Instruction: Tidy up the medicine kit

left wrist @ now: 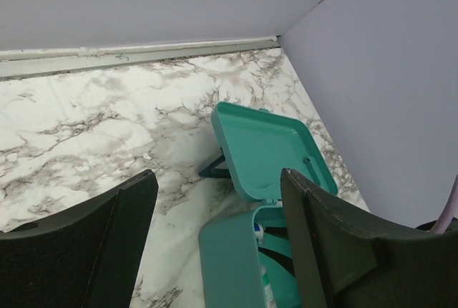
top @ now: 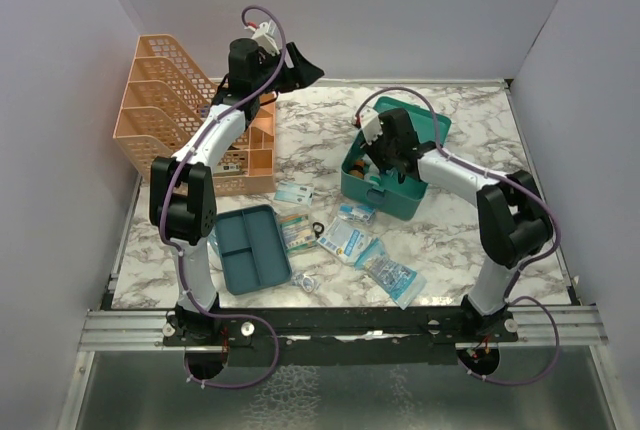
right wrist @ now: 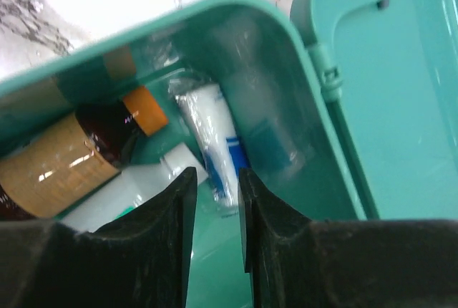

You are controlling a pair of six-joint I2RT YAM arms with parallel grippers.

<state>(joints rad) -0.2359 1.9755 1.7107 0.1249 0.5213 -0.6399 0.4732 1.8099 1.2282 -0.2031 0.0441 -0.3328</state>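
Judging from how things lie, the job is roughly half done: some supplies are in the kit and others lie loose on the table (top: 470, 240).

At far left stands one orange rack (top: 170, 100); whether it holds anything is hard to tell. The left gripper (top: 300, 68) hangs high beside it, and the left wrist view shows its jaws wide with nothing between them (left wrist: 217, 179).

In front of that arm lies one divided tray (top: 250, 248), its compartments bare. Just right of it are the loose packets (top: 345, 240): I count five flat ones, plus a small clear scrap near the tray's corner and one dark ring (top: 318, 228). These look like what is left to pack.

One kit (top: 400, 190) sits right of centre, its lid (top: 425, 122) thrown open behind it. The right gripper (top: 385, 155) is down inside it. In the right wrist view its jaws (right wrist: 216, 179) stand narrowly apart and seem to grip nothing. Inside lie one brown bottle (right wrist: 64, 165) with an orange cap, one white tube (right wrist: 211, 136) and one white pack (right wrist: 122, 197); more may be hidden.

The lid is not yet closed.
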